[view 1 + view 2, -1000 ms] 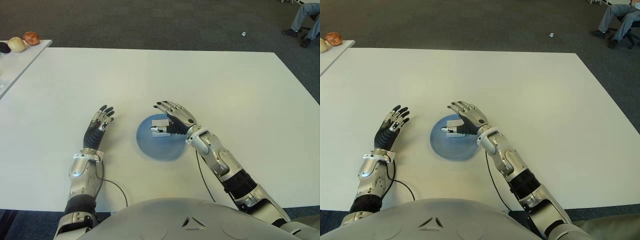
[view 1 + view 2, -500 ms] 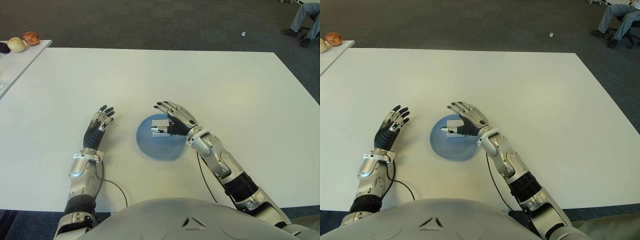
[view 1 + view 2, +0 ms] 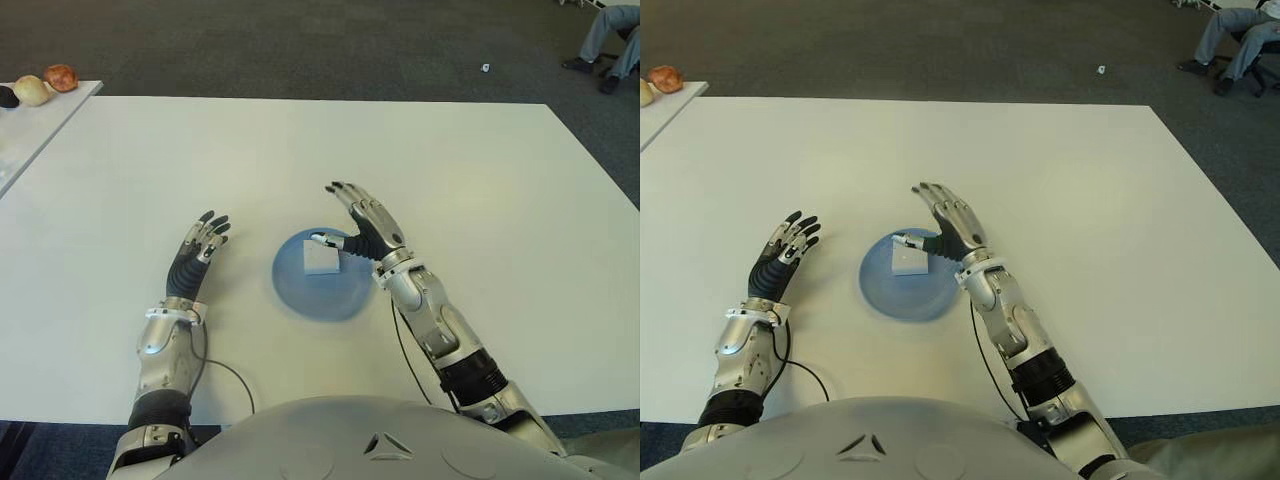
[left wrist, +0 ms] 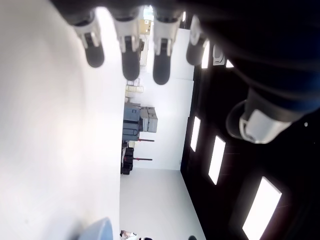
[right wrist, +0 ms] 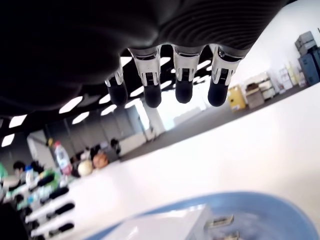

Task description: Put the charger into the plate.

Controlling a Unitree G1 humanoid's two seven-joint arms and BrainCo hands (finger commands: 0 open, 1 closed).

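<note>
Right wrist view shows my right hand [image 3: 365, 225] with fingers [image 5: 183, 85] spread wide and empty above the charger [image 3: 320, 257], which lies inside the blue plate [image 3: 305, 295] on the counter [image 3: 450, 170], so I judge placement done; left hand [image 3: 198, 245] idles open beside the plate's left

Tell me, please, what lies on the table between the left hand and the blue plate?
Nothing: in the left eye view, only bare white table separates the idle left hand from the plate holding the charger.
</note>
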